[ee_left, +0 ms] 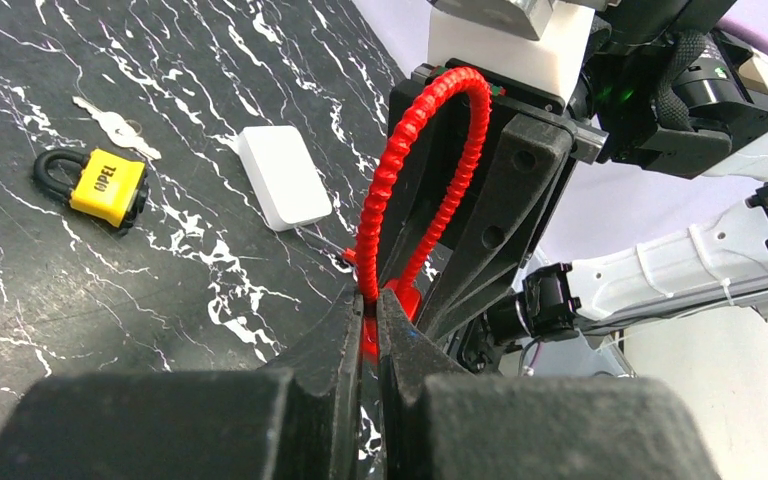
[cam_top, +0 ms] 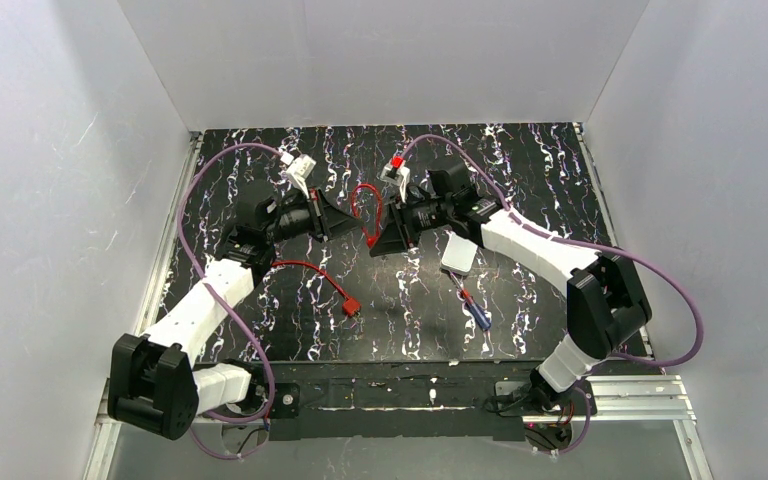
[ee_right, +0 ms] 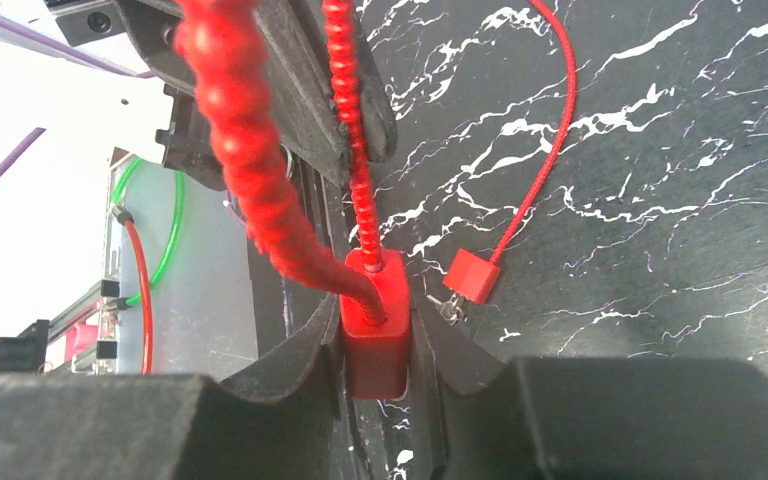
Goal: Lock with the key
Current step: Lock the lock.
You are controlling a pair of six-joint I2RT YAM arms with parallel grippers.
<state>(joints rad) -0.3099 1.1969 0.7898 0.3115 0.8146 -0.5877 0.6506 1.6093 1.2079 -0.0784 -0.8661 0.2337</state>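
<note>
A red cable lock hangs between both arms above the middle of the table. My right gripper (ee_right: pixel 377 340) is shut on its red block body (ee_right: pixel 376 345), where both ends of the ribbed cable (ee_right: pixel 360 180) enter. My left gripper (ee_left: pixel 370 310) is shut on that ribbed cable loop (ee_left: pixel 430 150) close to the body. In the top view the two grippers (cam_top: pixel 355 222) (cam_top: pixel 388 235) meet tip to tip. A silver key (ee_left: pixel 115 127) lies on the table beside a yellow padlock (ee_left: pixel 100 185), held by neither gripper.
A second red cable lock (cam_top: pixel 350 305) with a thin cable lies on the table at front left, with a small metal key (ee_right: pixel 447 308) beside its body. A white box (cam_top: pixel 458 255) sits right of centre. White walls enclose the black marbled table (cam_top: pixel 520 170).
</note>
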